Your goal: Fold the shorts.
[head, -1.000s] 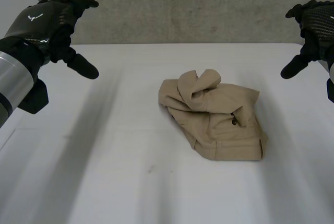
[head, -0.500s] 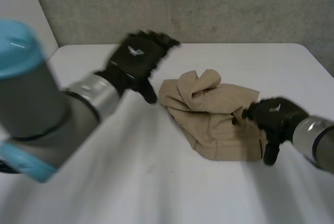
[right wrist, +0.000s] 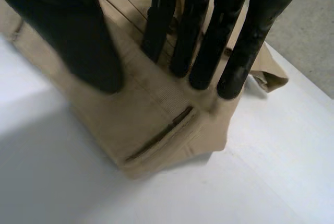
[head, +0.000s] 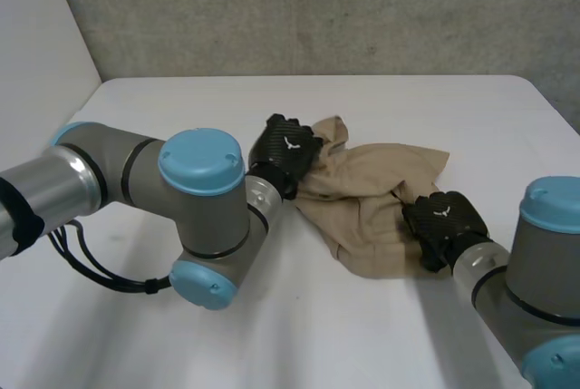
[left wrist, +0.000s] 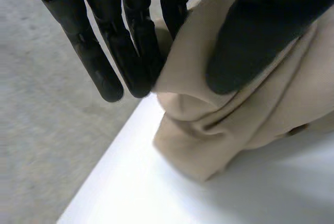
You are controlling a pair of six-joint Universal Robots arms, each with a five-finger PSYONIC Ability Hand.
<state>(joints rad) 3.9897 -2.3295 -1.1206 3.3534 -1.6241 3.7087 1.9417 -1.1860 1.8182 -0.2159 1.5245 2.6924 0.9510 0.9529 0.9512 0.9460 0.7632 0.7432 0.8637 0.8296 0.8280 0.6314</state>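
Left hand (head: 286, 148) pinches crumpled tan shorts (head: 367, 191); right hand (head: 441, 220) presses them, fingers straight.

Shorts (head: 381, 199) edge hidden under right robot hand (head: 441, 221), right arm (head: 544, 257) cut off

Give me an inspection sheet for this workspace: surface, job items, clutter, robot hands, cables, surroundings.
Surface: white table, matte.
Job's things: tan shorts, crumpled in a heap near the table's middle, not yet folded.
Clutter: nothing seen.
Robot hands: left robot hand pinches a raised fold at the heap's left edge between thumb and straight fingers. Right robot hand rests straight fingers on the heap's near right part, beside a slit pocket.
Cables: no stray ones seen.
Surroundings: grey wall behind the table.
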